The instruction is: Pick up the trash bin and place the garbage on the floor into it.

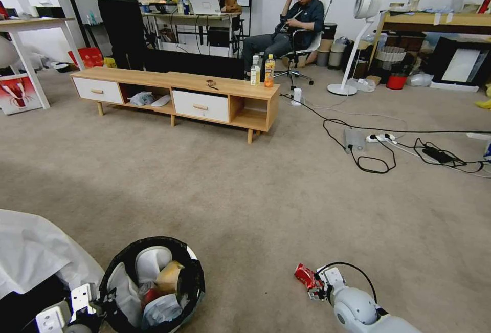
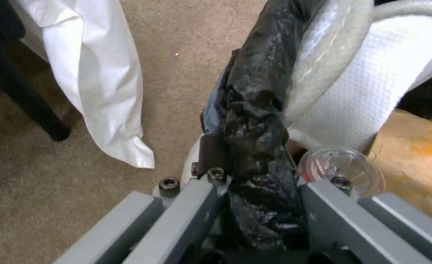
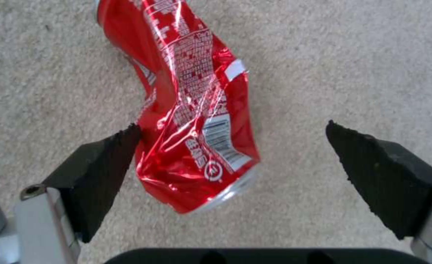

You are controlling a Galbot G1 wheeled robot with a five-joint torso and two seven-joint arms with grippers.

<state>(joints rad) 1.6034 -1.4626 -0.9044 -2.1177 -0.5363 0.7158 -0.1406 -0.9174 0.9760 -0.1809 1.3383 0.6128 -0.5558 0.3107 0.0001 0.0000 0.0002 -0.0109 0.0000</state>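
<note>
1. A crushed red soda can (image 3: 191,110) lies on its side on the beige carpet floor (image 1: 266,184), to the right of the trash bin (image 1: 189,276) and well apart from it.
2. The right gripper (image 3: 230,161) hangs over the can with its fingers (image 3: 103,165) spread wide; one pad sits just beside the dented wall, the other stands clear on the far side.
3. The can looks light, thin and already buckled, likely to give further under a squeeze; its narrowed middle seems the surest place to take hold.
4. White printing and a nutrition panel run down the can, too small to read.
5. The left gripper (image 2: 260,183) has its fingers pinched on the bin's rim, over the black bag (image 2: 260,91) folded there.
6. Inside the bin sit white tissue (image 2: 372,84), brown paper (image 2: 421,146) and a clear plastic cup (image 2: 343,165).
7. Beyond the bin, across open carpet, a low wooden TV stand (image 1: 204,87) carries two drink bottles (image 1: 269,71).
</note>
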